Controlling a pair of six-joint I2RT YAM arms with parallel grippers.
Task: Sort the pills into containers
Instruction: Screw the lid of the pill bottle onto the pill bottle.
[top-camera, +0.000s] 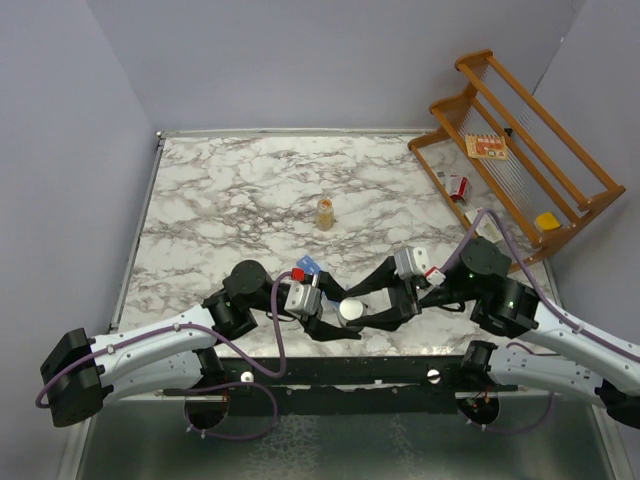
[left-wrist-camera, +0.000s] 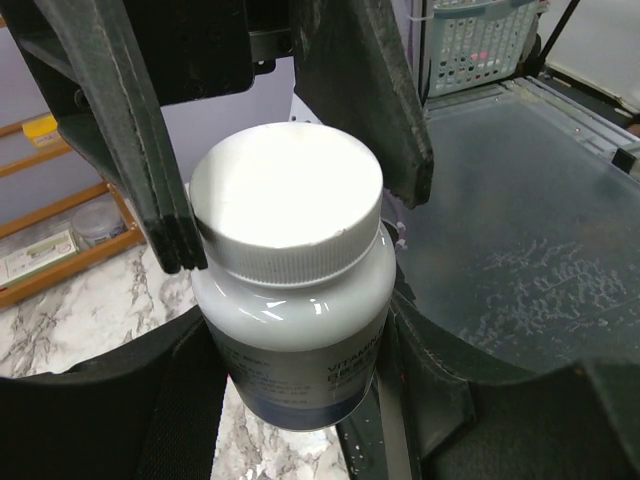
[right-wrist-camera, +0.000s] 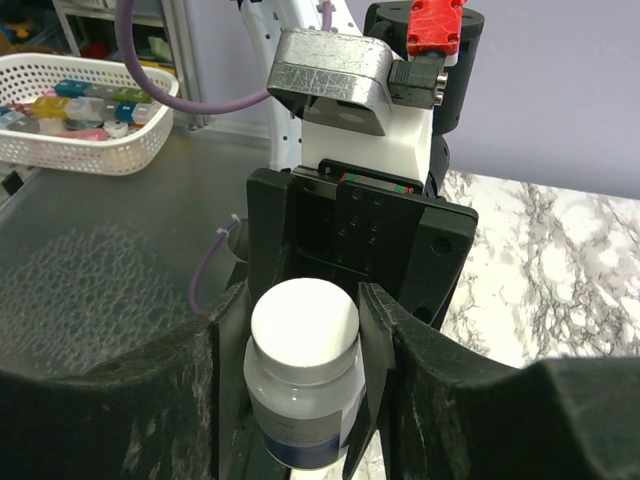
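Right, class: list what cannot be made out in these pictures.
White-capped bottle contents: both wrist views, opaque wall and cap hide them.
Its label: left wrist view, print tiny, curving out of sight.
Amber bottle contents: top view, too small.
Basket items: right wrist view, blurred.

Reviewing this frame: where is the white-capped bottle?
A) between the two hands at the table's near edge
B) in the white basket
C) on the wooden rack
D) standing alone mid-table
A: the white-capped bottle is at the near edge, with the left hand closed on its body and the right hand flanking its cap. The one standing mid-table is the amber bottle.
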